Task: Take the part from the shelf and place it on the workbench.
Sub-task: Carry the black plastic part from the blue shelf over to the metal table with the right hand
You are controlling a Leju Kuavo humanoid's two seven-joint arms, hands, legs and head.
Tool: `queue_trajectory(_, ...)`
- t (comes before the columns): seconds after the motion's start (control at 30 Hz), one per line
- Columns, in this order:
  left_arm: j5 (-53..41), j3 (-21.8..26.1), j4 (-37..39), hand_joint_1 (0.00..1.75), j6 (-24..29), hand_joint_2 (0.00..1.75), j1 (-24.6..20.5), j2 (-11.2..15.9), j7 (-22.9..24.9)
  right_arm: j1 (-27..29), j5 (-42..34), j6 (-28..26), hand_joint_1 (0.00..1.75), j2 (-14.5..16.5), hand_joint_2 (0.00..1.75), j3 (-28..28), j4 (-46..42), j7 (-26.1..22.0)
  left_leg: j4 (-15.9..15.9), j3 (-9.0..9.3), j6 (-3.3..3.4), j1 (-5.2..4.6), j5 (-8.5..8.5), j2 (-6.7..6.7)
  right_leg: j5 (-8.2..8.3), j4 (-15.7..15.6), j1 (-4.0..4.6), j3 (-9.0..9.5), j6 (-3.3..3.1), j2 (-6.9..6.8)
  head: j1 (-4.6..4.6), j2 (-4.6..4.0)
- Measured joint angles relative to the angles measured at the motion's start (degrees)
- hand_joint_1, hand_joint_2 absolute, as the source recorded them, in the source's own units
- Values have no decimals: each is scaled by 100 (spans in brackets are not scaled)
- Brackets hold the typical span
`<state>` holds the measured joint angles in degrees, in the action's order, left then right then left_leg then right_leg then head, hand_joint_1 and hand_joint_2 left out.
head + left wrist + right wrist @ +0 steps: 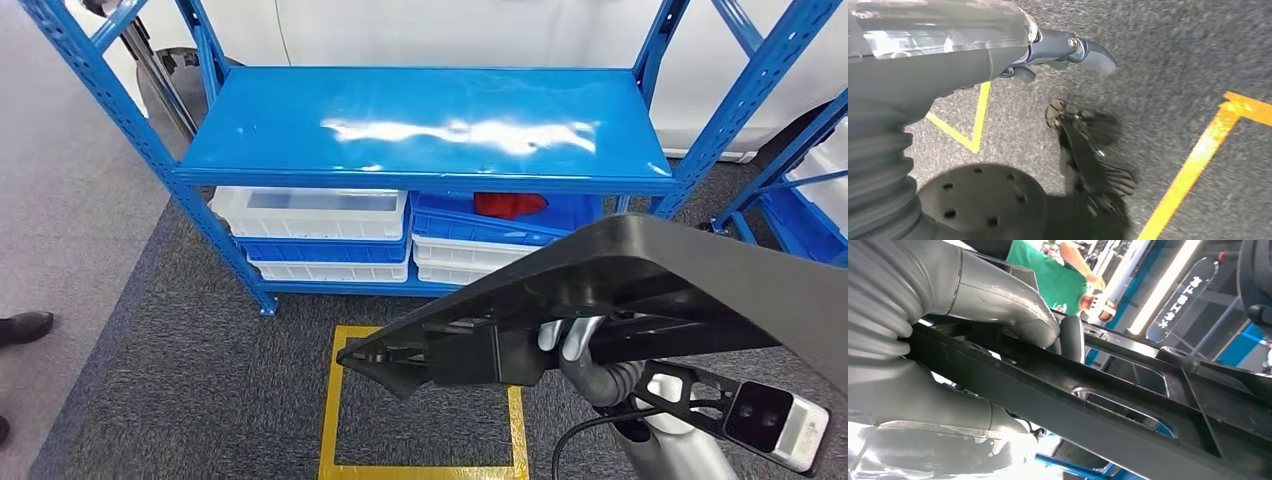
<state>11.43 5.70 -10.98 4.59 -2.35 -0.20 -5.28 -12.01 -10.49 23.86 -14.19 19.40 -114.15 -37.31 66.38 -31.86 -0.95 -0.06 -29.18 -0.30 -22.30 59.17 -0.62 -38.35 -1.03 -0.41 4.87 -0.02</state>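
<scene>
Carrying stage: large black moulded plastic part (pixel 640 290) off the blue steel shelf (pixel 430 125), raised before it, clamped from beneath by right hand (pixel 575 345). Left hand (pixel 1068 52) hanging over grey carpet (pixel 1188 55), fingers apart, holding nothing. Next, likely: turning toward the workbench, keeping the long panel level.

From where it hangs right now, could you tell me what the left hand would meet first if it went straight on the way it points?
Most likely the dark grey carpet: the left hand points out over bare floor, with nothing between that I can see, though depth is hard to judge.
</scene>
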Motion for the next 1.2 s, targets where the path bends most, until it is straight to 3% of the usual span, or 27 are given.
queue_trajectory(0.03, -26, 0, 0, 0, -15, 175, -10, 9, -14, 17, 13, -14, 175, 0, 175, -2, -31, 0, -449, 328, 30, -19, -59, -10, 66, -7, -2, -34, 27, -1, 0, 0)
queue_trajectory(0.1, -58, 0, 0, 0, -46, 175, -25, 29, -36, 34, -6, -18, 175, 0, 175, -7, -96, 0, -1006, 682, 91, -62, -196, -23, 199, -50, -17, -42, 94, -7, -1, 0)
queue_trajectory(0.17, -81, 0, 1, 0, -73, 175, -37, 49, -45, 34, -77, -10, 175, 0, 175, -26, -139, 0, -1076, 625, 157, -72, -76, -1, 288, -103, -36, -56, 158, 0, -1, 0)
queue_trajectory(0.2, -96, 0, 1, 0, -82, 175, -49, 56, -47, 36, -122, -4, 175, 1, 175, -45, -156, 0, -1109, 570, 197, -67, 9, 16, 185, -49, -31, -96, 177, 13, -2, 0)
queue_trajectory(0.23, -108, 0, 1, 0, -88, 175, -58, 62, -48, 37, -163, 2, 175, 5, 175, -68, -173, 0, -1138, 496, 232, -56, 111, 33, -43, 107, -23, -155, 187, 26, -2, 0)
queue_trajectory(0.3, -128, 0, 1, 0, -94, 175, -67, 71, -48, 41, -226, 6, 175, 14, 175, -115, -208, 0, -1151, 304, 277, -55, 299, 54, -704, 758, -8, -305, 187, 40, -3, 0)
queue_trajectory(0.33, -132, 1, 1, 0, -94, 175, -64, 79, -48, 51, -247, 7, 175, 19, 175, -136, -228, 0, -1137, 191, 281, -61, 386, 60, -925, 1145, -8, -357, 188, 39, -2, 0)
queue_trajectory(0.37, -134, 1, 1, 0, -95, 175, -62, 85, -48, 69, -260, 12, 175, 19, 175, -157, -245, 0, -1118, 68, 283, -66, 469, 64, -981, 1452, -9, -360, 189, 39, -2, 0)
queue_trajectory(0.4, -134, 2, 1, 0, -95, 175, -61, 91, -49, 92, -268, 21, 175, 19, 175, -179, -260, 0, -1092, -63, 279, -68, 549, 66, -895, 1599, -9, -288, 188, 38, -2, 0)
queue_trajectory(0.43, -135, 2, 1, 0, -96, 175, -60, 96, -49, 114, -272, 34, 175, 18, 175, -200, -274, 0, -1060, -196, 270, -68, 625, 67, -733, 1556, -10, -129, 182, 37, -2, 0)
queue_trajectory(0.47, -135, 2, 1, 0, -97, 175, -59, 98, -49, 129, -272, 57, 175, 18, 175, -221, -291, 0, -1021, -325, 257, -68, 695, 67, -596, 1310, -9, 132, 170, 34, -2, 0)
queue_trajectory(0.5, -135, 2, 1, 0, -97, 175, -57, 99, -50, 136, -270, 84, 175, 18, 175, -236, -311, 0, -973, -436, 239, -74, 753, 65, -583, 910, -2, 477, 153, 27, -2, 0)
queue_trajectory(0.57, -131, 7, 1, 0, -91, 175, -49, 99, -70, 138, -257, 141, 175, 18, 175, -252, -355, 0, -895, -579, 194, -85, 851, 67, -791, 112, 28, 1054, 109, 18, -2, 0)
queue_trajectory(0.6, -126, 14, 1, 0, -85, 175, -46, 99, -90, 137, -251, 167, 175, 18, 175, -254, -368, 0, -881, -612, 166, -86, 900, 70, -888, -106, 47, 1181, 80, 17, -1, 0)
queue_trajectory(0.67, -114, 33, 1, 0, -73, 175, -40, 104, -128, 144, -243, 208, 175, 17, 175, -255, -376, 0, -901, -649, 101, -76, 997, 72, -858, -180, 58, 1143, 0, 10, -2, 0)
queue_trajectory(0.7, -107, 39, 1, 0, -70, 175, -37, 108, -137, 146, -243, 223, 175, 17, 175, -254, -375, 0, -875, -682, 67, -65, 961, 66, -804, -184, 51, 1102, -42, -3, -2, 0)
queue_trajectory(0.77, -89, 50, 1, 0, -65, 175, -25, 111, -143, 149, -258, 250, 175, 16, 175, -253, -375, 0, -532, -828, -8, -36, 563, 54, -671, -199, 31, 987, -112, -30, -2, 0)
queue_trajectory(0.83, -67, 71, 1, 0, -60, 175, -18, 108, -144, 156, -273, 292, 175, 15, 175, -252, -375, 0, 217, -1045, -80, -3, 5, 52, -540, -196, 30, 835, -133, -36, -2, 0)
queue_trajectory(0.87, -57, 86, 1, 0, -57, 175, -16, 108, -145, 167, -275, 316, 175, 15, 175, -252, -375, 0, 572, -1119, -105, 10, -118, 52, -477, -193, 30, 754, -127, -36, -2, 0)
queue_trajectory(0.9, -49, 99, 1, 0, -57, 175, -12, 108, -145, 182, -273, 334, 175, 15, 175, -252, -375, 0, 800, -1126, -121, 20, -124, 52, -415, -190, 30, 673, -118, -37, -2, 0)
queue_trajectory(0.93, -43, 112, 1, 0, -58, 175, -7, 108, -146, 199, -272, 345, 175, 15, 175, -252, -375, 0, 822, -1030, -128, 28, -20, 52, -357, -187, 29, 592, -105, -37, -1, 0)
queue_trajectory(0.97, -39, 125, 1, 0, -58, 175, -2, 108, -147, 213, -269, 350, 175, 15, 175, -252, -375, 0, 624, -823, -126, 34, 121, 52, -304, -185, 27, 522, -90, -36, -1, 0)
queue_trajectory(1.03, -35, 151, 1, 0, -59, 175, -3, 108, -154, 233, -261, 356, 175, 15, 175, -253, -382, 0, -210, -164, -96, 31, 250, 41, -223, -175, 31, 428, -50, -33, -1, 0)
queue_trajectory(1.1, -30, 175, 1, 0, -61, 175, -10, 108, -167, 259, -220, 386, 175, 15, 175, -254, -400, 0, -874, 299, -26, 7, 162, 25, -159, -164, 39, 391, 12, -37, -1, 0)
queue_trajectory(1.2, -20, 192, 1, 0, -68, 175, 1, 104, -188, 328, -124, 482, 175, 17, 175, -268, -425, 0, -1064, 355, 121, -16, 162, 29, -111, -143, 19, 366, 115, -42, -2, 0)
